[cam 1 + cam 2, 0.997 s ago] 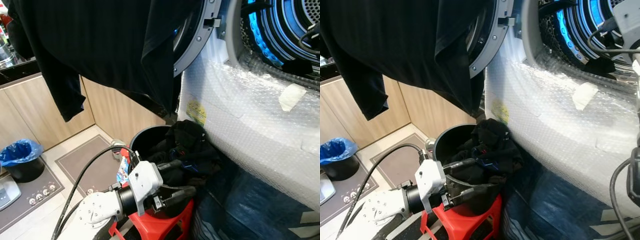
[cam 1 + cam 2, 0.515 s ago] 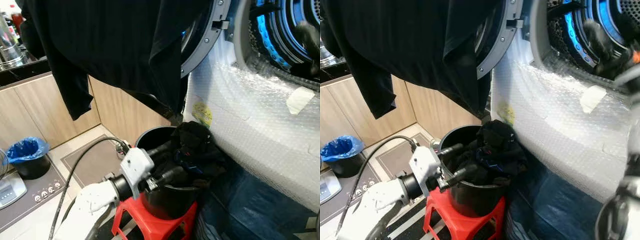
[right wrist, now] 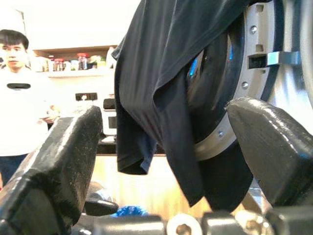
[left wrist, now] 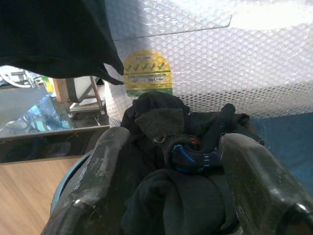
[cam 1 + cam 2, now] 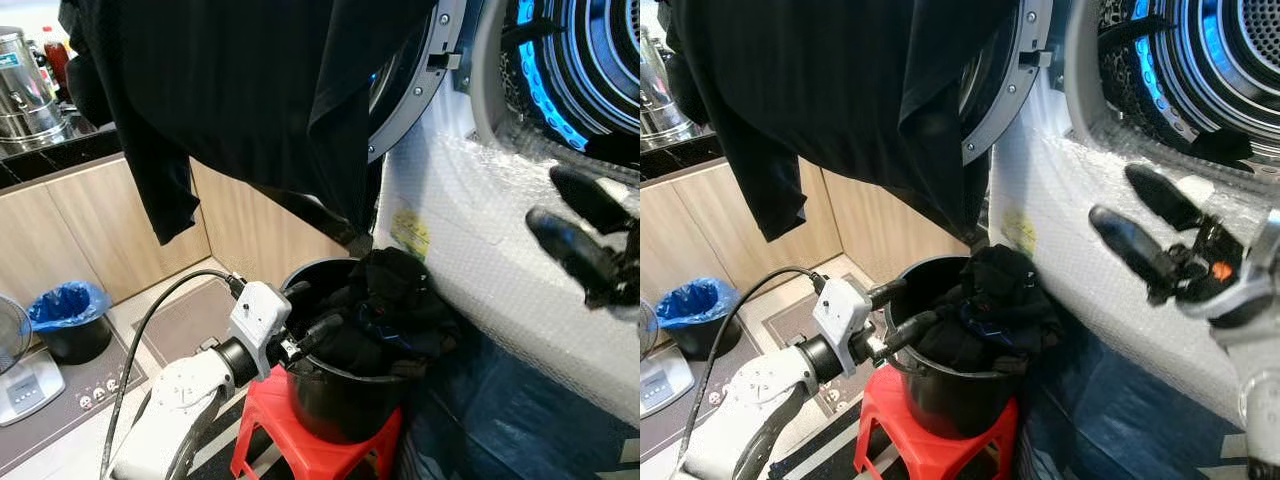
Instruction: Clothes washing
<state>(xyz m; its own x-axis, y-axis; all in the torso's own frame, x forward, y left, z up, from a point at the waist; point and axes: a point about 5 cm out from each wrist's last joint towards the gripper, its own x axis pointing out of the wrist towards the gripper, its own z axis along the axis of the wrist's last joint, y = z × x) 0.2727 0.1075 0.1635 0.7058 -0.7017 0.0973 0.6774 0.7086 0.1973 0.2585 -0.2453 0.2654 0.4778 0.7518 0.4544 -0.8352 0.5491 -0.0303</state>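
Note:
A black bucket (image 5: 335, 385) stands on a red stool (image 5: 300, 450), heaped with dark clothes (image 5: 395, 305). My left gripper (image 5: 328, 305) is open at the bucket's near rim, its fingers reaching over the pile; in the left wrist view the clothes (image 4: 181, 161) lie between the spread fingers (image 4: 100, 178). My right gripper (image 5: 1113, 195) hangs open and empty in front of the bubble-wrapped washing machine (image 5: 480, 230), just below its drum opening (image 5: 590, 60). A black shirt (image 5: 250, 90) is draped over the open washer door (image 5: 415, 85).
A bin with a blue bag (image 5: 65, 310) and a scale (image 5: 25, 385) sit on the floor at left, below wooden cabinets. A metal urn (image 5: 25, 85) stands on the counter. Dark blue fabric (image 5: 500, 410) lies under the washer. A person (image 3: 19, 98) stands beyond.
My right gripper has come out of the drum and now hangs open in front of the washer. The left gripper has drawn back toward the bucket's rim. The camera has shifted.

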